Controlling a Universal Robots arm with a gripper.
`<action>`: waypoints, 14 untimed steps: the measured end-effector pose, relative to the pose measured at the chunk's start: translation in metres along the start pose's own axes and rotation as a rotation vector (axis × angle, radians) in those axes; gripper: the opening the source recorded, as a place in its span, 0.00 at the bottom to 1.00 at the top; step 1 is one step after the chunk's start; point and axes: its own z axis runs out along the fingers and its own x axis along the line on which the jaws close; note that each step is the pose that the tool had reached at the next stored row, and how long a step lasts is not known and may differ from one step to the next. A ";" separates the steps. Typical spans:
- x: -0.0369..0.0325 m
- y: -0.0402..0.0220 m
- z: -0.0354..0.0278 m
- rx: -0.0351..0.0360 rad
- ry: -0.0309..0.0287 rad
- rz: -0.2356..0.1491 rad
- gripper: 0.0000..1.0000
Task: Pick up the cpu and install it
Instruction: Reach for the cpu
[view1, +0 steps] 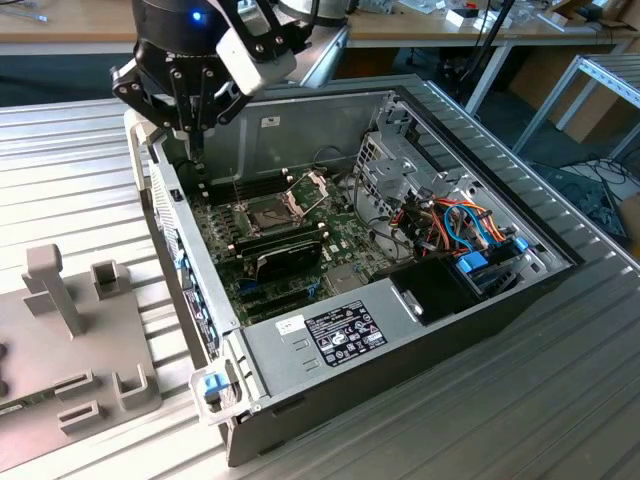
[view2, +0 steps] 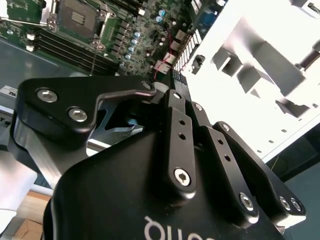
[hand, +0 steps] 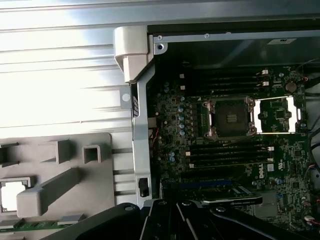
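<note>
Above the case (view1: 290, 130) corner, gripper (view1: 195, 135) hovering, socket (hand: 231, 118) frame hinged open.

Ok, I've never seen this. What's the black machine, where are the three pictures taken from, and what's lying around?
The black machine is a robot arm; its grasping part, the end effector, hangs over a corner of an open computer case. One picture comes from a camera off the arm, two from cameras riding near its wrist. Inside lies the green motherboard with its socket open. Beside the case a grey tray holds what is likely the cpu, a pale square. Whether the end effector holds anything, I cannot tell.
</note>
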 end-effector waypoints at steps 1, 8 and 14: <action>0.0026 -0.0001 -0.0001 0.0000 0.0001 0.000 0.11; 0.0254 -0.0011 -0.0007 0.0000 0.0000 0.000 0.11; 0.0531 -0.0024 -0.0014 0.0000 0.0000 0.000 0.11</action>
